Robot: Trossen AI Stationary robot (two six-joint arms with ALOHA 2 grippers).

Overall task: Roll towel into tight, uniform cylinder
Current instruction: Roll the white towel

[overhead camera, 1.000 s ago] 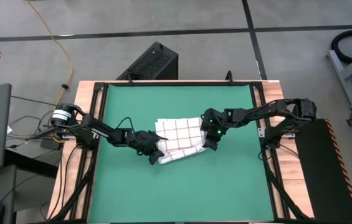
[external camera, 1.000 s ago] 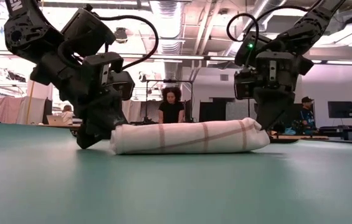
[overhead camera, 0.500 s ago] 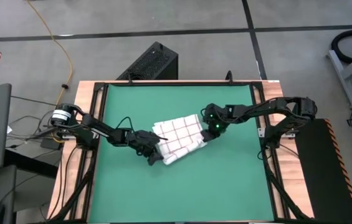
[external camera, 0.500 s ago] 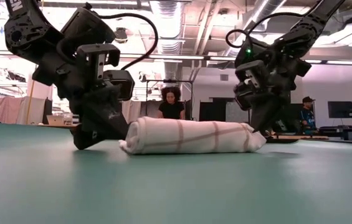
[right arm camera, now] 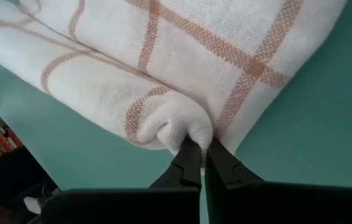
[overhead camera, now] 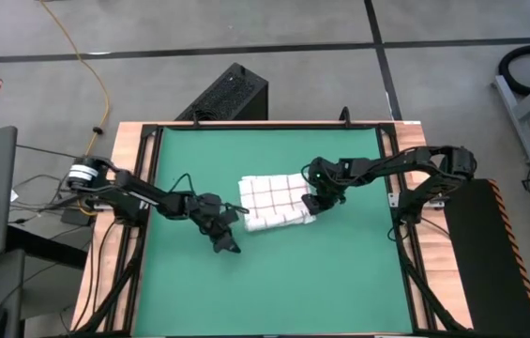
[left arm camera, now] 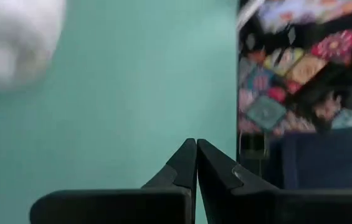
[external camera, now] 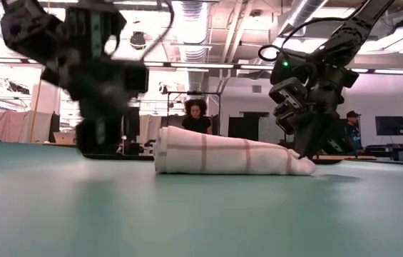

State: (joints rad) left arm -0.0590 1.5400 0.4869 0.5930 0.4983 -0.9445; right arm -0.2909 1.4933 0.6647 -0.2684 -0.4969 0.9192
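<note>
The left arm reaches in low from the table's left edge, its left gripper (overhead camera: pixel 227 246) angled toward the near side with the fingers pressed together, holding nothing. The right arm stretches in from the right; its right gripper (overhead camera: pixel 310 201) points down, pinching the towel (overhead camera: pixel 274 202).

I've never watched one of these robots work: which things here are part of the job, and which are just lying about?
Part of the job:
towel, half rolled on the green mat
right gripper, pinching the towel's edge
left gripper, shut, clear of the towel

Lying about:
black case
yellow cable
</note>
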